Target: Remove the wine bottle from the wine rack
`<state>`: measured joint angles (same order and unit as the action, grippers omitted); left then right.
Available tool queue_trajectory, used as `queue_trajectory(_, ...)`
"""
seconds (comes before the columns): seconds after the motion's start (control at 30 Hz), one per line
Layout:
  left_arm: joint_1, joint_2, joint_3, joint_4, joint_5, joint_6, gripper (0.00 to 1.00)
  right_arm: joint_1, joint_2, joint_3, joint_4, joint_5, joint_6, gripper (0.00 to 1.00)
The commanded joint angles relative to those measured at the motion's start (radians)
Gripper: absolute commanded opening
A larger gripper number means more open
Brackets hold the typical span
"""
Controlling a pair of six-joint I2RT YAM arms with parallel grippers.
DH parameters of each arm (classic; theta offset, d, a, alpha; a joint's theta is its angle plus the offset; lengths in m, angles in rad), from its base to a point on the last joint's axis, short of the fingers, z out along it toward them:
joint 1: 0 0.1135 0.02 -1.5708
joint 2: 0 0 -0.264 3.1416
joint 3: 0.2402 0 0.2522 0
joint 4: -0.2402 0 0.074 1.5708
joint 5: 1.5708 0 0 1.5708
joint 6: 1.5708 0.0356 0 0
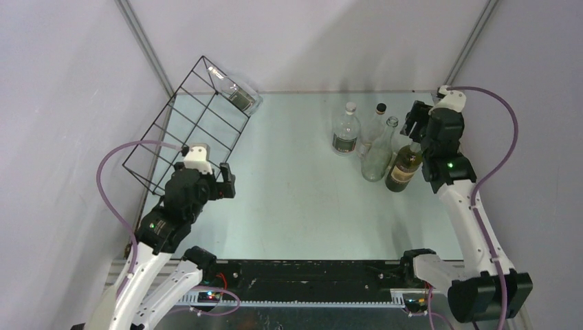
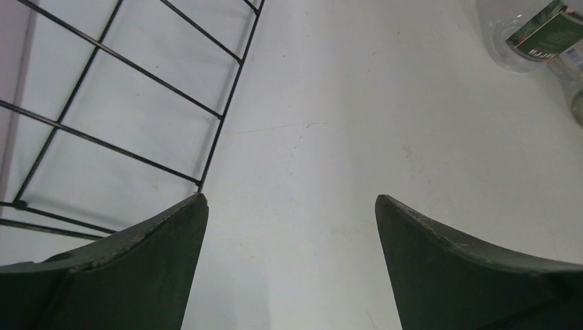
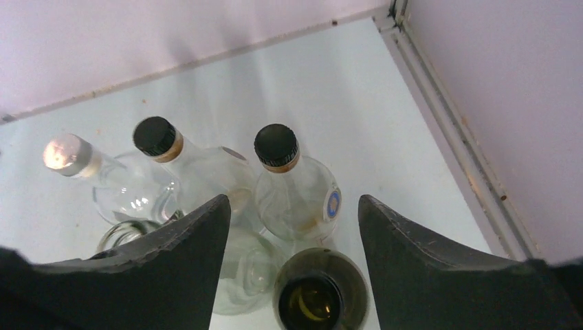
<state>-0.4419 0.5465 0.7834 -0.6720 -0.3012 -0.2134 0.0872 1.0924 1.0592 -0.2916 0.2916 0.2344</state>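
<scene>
Wine bottle (image 1: 234, 91) lying in wine rack (image 1: 166, 110) — neck far-left, left gripper (image 2: 289, 199) and right gripper (image 3: 292, 199) both spread

A: What is the wine rack (image 1: 187, 118) made of?
B: Thin black metal wire. The bottles (image 3: 295, 196) are mostly clear, shiny glass.
A: And the tabletop (image 2: 330, 137)?
B: Smooth, a bit shiny. The fingers (image 2: 137, 275) look dull, dark, scratched.

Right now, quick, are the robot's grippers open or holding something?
Left gripper: open, holding nothing, beside the wine rack.
Right gripper: open, holding nothing, above the dark bottle.
</scene>
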Motion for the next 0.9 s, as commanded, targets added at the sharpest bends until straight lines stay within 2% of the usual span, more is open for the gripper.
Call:
queue_trajectory(0.0, 0.006, 0.081, 0.089, 0.11, 0.032, -0.068, 0.98, -0.002, -0.099, 0.08, 0.0, 0.01, -0.016, 0.72)
queue_trajectory(0.2, 0.008, 0.257, 0.258, 0.199, 0.013, -0.063, 0.98, -0.002, -0.196, 0.194, -0.15, 0.02, -0.039, 0.73)
queue_trajectory(0.3, 0.029, 0.398, 0.357, 0.24, 0.003, -0.059, 0.98, -0.002, -0.245, 0.226, -0.213, 0.018, -0.007, 0.73)
queue_trajectory(0.6, 0.227, 0.821, 0.715, 0.311, 0.14, -0.135, 0.98, 0.047, -0.394, 0.236, -0.372, -0.039, 0.062, 0.72)
queue_trajectory(0.87, 0.36, 1.144, 1.008, 0.327, 0.268, -0.216, 0.98, 0.145, -0.401, 0.305, -0.484, -0.14, 0.094, 0.73)
